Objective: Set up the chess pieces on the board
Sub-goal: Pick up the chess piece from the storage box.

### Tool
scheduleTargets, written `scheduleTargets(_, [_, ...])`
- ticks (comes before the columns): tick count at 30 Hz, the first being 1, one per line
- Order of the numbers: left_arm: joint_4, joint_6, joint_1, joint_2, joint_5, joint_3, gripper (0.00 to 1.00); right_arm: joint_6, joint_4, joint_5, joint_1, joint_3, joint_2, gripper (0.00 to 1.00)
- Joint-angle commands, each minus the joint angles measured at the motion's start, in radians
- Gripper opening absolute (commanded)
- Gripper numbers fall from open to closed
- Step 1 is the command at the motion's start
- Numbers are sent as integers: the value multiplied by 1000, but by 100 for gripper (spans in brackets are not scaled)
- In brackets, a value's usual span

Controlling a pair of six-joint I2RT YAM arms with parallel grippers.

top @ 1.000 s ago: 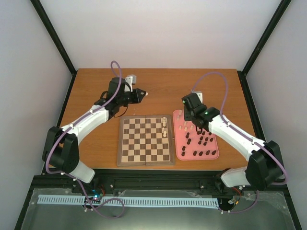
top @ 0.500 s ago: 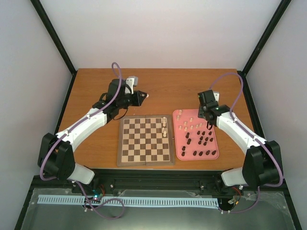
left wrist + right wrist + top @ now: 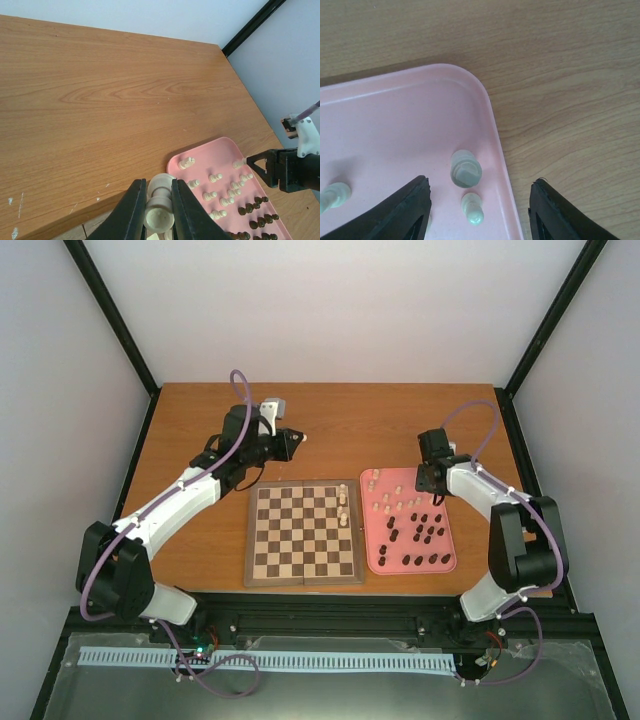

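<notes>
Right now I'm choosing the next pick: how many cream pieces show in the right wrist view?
3. Two cream pieces, a wider one and a slimmer one, sit between the right fingers near the pink tray's rim; a third at the left edge. Others may be hidden.

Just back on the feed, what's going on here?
The left gripper is shut on a cream chess piece, held over the table beyond the board. The right gripper hangs open over a corner of the pink tray, nothing held. A few cream pieces stand on the board; the rest wait in the tray.
</notes>
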Motion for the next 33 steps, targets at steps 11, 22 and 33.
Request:
scheduleTargets(11, [-4, 30, -2, 8, -4, 13, 1, -25, 54, -56, -42, 21, 63, 41])
scheduleTargets(22, [0, 30, -2, 8, -1, 12, 1, -27, 59, -69, -44, 32, 97, 28])
scheduleTargets(33, [4, 30, -2, 4, 0, 7, 1, -32, 58, -86, -46, 65, 131, 14])
